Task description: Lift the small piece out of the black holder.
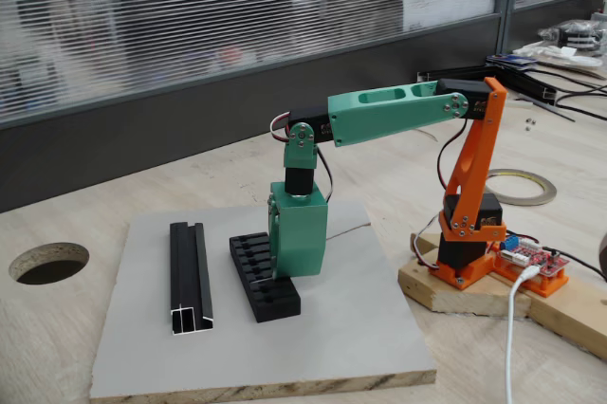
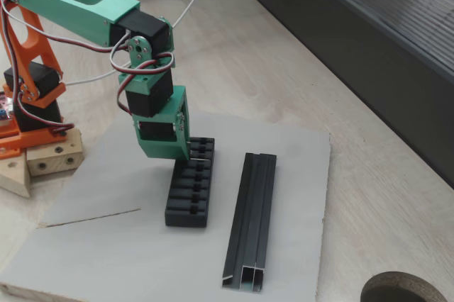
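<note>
With the gripper (image 1: 281,276) down on the holder (image 1: 265,276), fingers hidden so I can't tell its grip, the small piece unseen beneath, a crooked lift could drag the holder along.

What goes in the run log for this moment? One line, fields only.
pincer: down on black holder, toward one end | jaws: hidden | small piece: not discernible | black channel profile: beside holder, untouched | grey board: under both

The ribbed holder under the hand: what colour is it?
Black; the holder shows best in the fixed view looking down along it.
</note>
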